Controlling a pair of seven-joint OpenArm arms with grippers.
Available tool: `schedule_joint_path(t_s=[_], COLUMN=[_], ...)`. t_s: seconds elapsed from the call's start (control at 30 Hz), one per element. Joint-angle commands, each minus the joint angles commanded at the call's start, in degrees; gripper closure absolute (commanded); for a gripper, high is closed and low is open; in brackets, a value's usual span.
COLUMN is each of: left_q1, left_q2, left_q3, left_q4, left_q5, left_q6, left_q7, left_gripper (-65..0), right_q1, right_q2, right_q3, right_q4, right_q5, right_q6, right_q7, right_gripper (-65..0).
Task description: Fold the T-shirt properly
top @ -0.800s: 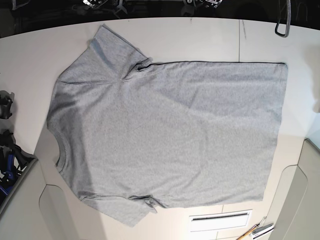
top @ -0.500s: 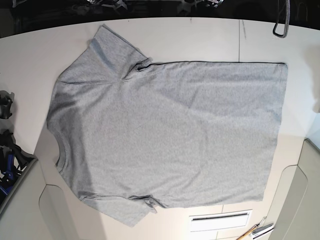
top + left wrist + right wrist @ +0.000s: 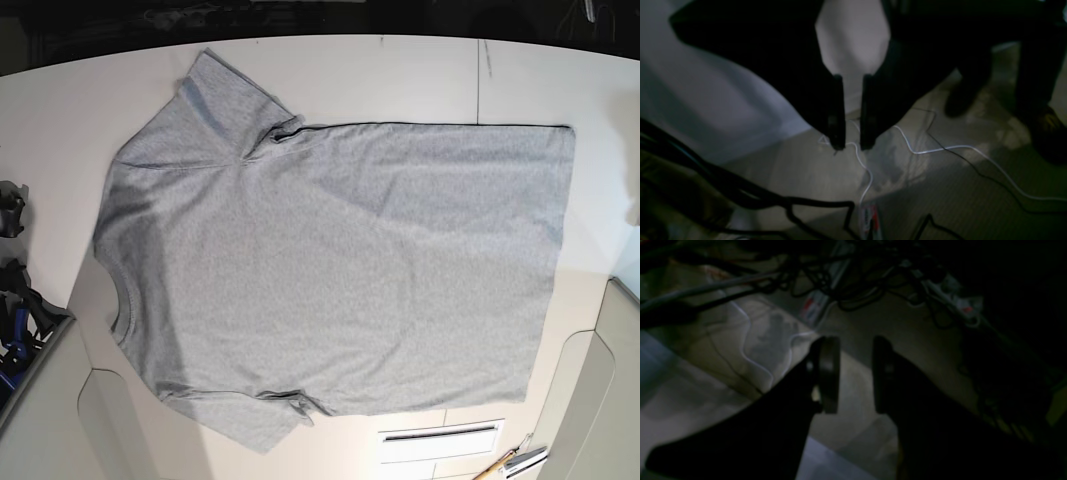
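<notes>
The T-shirt lies flat and unfolded on the desk, every fold left, both end effectors, left and right, slightly parted, empty, off it.

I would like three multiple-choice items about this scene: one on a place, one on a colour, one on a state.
1. The neck of the light grey cotton T-shirt points to the base view's: A left; B right; C top.
2. The table is: A black; B white; C green.
3. The T-shirt is: A folded in half; B spread flat; C rolled up.

Answers:
1 A, the collar lies at the left edge.
2 B, bare white surface shows around the cloth.
3 B, both sleeves and the hem lie open.
</notes>
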Motion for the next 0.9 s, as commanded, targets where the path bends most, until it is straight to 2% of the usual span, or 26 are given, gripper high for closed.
schedule_joint_path(t_s=[0.13,0.2,0.27,0.37,0.4,0.5,0.57,0.7,0.73,0.83,0.9], left_q1=[8.8,12.7,16.3,21.5,23.1,27.5,29.7,32.0,32.2,32.1,32.0], left_q2=[0.0,0.0,0.0,0.0,0.0,0.0,0.0,0.0,0.0,0.0,0.0], left_q3=[-7.4,-10.4,-13.0,-16.4,-17.5,-21.2,-24.0,-30.7,-32.5,-38.3,-42.0], left_q4=[13.5,20.0,26.2,35.0,37.7,45.5,50.6,59.3,61.1,66.1,69.0], left_q5=[-0.3,-2.7,-6.4,-9.3,-10.0,-13.4,-15.9,-19.8,-20.6,-22.8,-24.7], left_q6=[0.0,0.0,0.0,-1.3,-1.5,-1.5,-2.3,-5.1,-5.2,-5.1,-5.1], left_q7=[0.8,1.7,3.3,4.9,5.2,6.5,8.1,10.5,11.1,11.4,11.4], left_gripper=[-9.1,-9.1,-9.1,-9.7,-11.7,-20.1,-23.1,-23.1,-23.1,-23.3,-29.6], right_q1=[-7.8,-11.7,-15.4,-20.9,-22.5,-26.4,-27.6,-27.8,-27.6,-25.5,-23.0], right_q2=[5.1,6.9,8.3,9.9,10.1,10.1,10.0,9.9,9.4,6.2,4.1], right_q3=[2.4,5.0,8.3,14.2,16.3,22.1,26.0,33.6,35.6,41.6,44.7], right_q4=[12.3,19.5,26.8,37.5,40.7,49.5,54.8,62.4,63.3,63.7,63.5], right_q5=[2.3,3.8,5.5,9.9,11.0,16.5,21.3,28.9,29.9,33.8,35.8], right_q6=[0.02,0.37,3.06,5.88,6.62,10.60,12.11,12.46,12.46,12.00,11.04], right_q7=[-0.8,-2.6,-5.1,-7.0,-7.7,-9.7,-11.4,-12.5,-12.5,-13.5,-15.2], right_gripper=[-16.1,-16.1,-16.1,-16.1,-16.1,-16.1,-16.1,-16.5,-16.7,-25.2,-27.9])
